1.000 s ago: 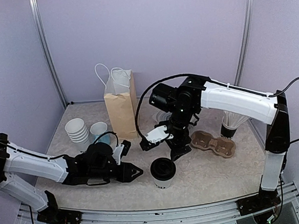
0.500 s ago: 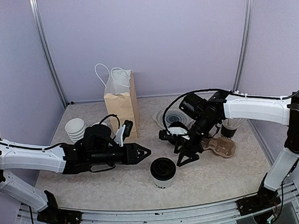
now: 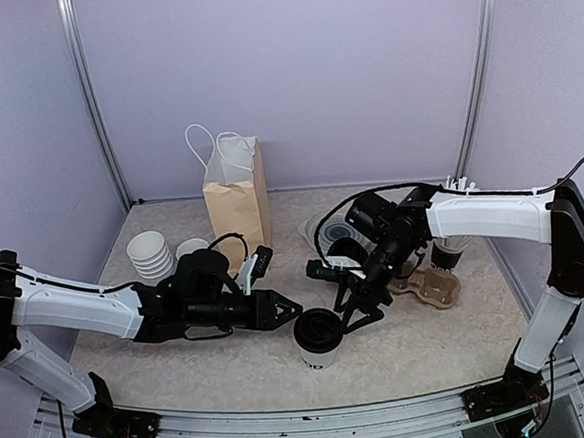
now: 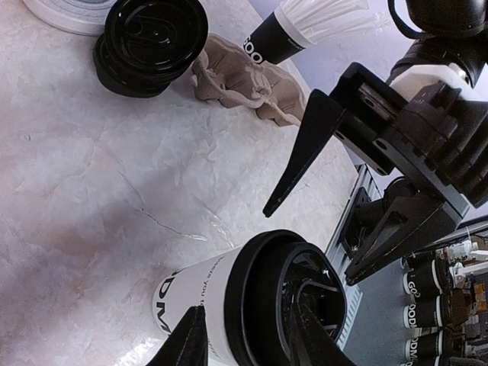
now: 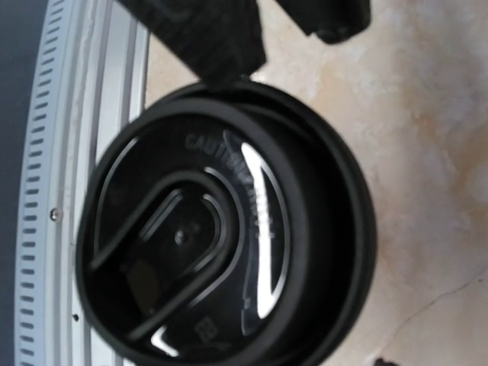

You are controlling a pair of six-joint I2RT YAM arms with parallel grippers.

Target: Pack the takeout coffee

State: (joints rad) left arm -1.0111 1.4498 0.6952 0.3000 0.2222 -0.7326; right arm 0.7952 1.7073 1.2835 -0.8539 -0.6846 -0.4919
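Observation:
The takeout coffee (image 3: 319, 345), a white paper cup with black lettering and a black lid (image 4: 293, 301), stands upright near the table's front middle. My left gripper (image 3: 295, 309) comes in from the left, open, its fingertips (image 4: 187, 343) just short of the cup's upper part and lid rim and holding nothing. My right gripper (image 3: 355, 317) hangs just right of the cup, its two black fingers (image 4: 301, 152) spread open and empty. In the right wrist view the lid (image 5: 229, 252) fills most of the picture.
A brown paper bag (image 3: 237, 208) with white handles stands behind. A nested stack of white cups (image 3: 151, 257) and a light-blue mug (image 3: 192, 250) sit at the left. A cardboard cup carrier (image 3: 432, 285), a stack of black lids (image 4: 152, 38) and a straw holder (image 3: 446, 248) sit at the right.
The right arm came down from above the table's middle, narrowed its jaws a little and moved in beside the cup. The left gripper slid right, up to the cup's left side.

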